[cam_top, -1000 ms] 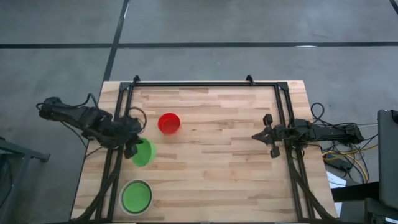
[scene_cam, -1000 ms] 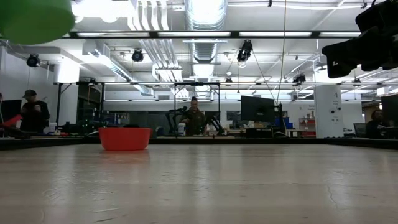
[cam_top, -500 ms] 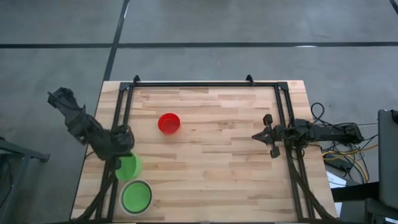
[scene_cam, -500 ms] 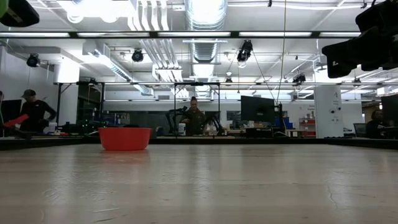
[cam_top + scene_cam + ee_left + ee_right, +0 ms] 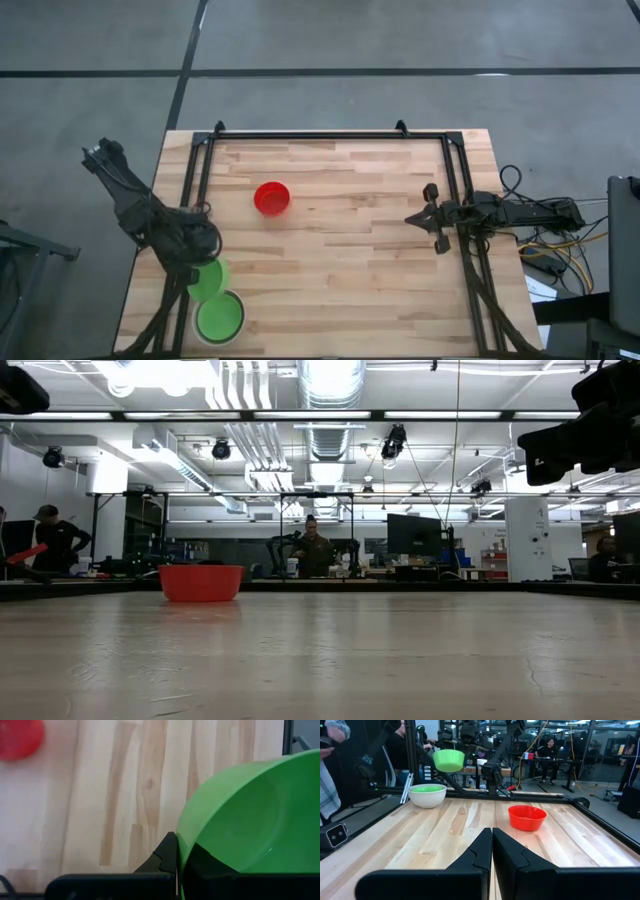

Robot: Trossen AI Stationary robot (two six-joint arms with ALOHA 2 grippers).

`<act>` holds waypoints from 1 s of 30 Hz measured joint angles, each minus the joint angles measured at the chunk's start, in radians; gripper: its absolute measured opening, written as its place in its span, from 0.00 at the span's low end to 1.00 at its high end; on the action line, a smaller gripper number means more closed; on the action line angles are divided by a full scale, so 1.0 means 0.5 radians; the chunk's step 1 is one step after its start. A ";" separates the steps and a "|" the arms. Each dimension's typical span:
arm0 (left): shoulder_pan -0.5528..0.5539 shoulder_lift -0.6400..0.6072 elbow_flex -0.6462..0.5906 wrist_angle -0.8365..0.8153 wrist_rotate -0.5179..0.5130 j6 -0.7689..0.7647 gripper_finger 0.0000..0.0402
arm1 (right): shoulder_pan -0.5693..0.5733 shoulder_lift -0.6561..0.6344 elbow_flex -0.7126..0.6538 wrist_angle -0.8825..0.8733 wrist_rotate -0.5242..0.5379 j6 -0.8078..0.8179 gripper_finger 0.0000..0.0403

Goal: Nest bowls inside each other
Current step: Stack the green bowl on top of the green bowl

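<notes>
My left gripper [image 5: 198, 266] is shut on a small green bowl [image 5: 207, 280] and holds it in the air over the table's near left part. Just nearer the front edge stands a whitish bowl [image 5: 219, 317] with a green bowl inside it [image 5: 427, 789]. A red bowl [image 5: 271, 198] rests on its base left of the table's middle. My right gripper [image 5: 432, 218] waits shut and level at the right side, touching nothing. My left gripper pinches the green bowl's rim [image 5: 179, 845], one finger outside the wall [image 5: 167, 856] and one inside [image 5: 202, 862]. The fingers slant down onto the rim from the table's left. The bowl is lifted clear, its opening up [image 5: 449, 760].
A black frame [image 5: 330, 135] runs along the table's far, left and right sides. People and desks show in the room beyond the table. Bare wood [image 5: 350, 280] lies across the middle and near right.
My left gripper has swung with the green bowl toward the table's near left, sinking a little and rolling somewhat, and now hangs beside the whitish bowl. The bowl has left the low view's top corner. The hold has stayed shut.
</notes>
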State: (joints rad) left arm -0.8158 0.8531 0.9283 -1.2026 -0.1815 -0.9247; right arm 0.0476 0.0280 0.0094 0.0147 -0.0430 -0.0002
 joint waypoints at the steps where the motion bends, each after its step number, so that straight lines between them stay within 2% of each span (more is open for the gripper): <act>1: -0.002 0.003 -0.019 0.018 0.023 -0.005 0.01 | 0.000 0.000 0.000 0.000 0.000 0.000 0.02; 11: -0.050 0.015 -0.218 0.234 0.244 -0.086 0.01 | 0.000 -0.001 0.000 0.000 0.000 0.000 0.02; 21: -0.141 0.097 -0.287 0.406 0.276 -0.282 0.01 | 0.000 0.000 0.000 0.000 0.000 0.000 0.02; 30: -0.207 0.226 -0.286 0.508 0.275 -0.338 0.01 | 0.000 0.000 0.000 0.000 0.000 0.000 0.02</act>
State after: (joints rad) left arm -0.9192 0.9661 0.7853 -0.9485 -0.0441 -1.0935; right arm 0.0476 0.0280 0.0093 0.0147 -0.0429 -0.0002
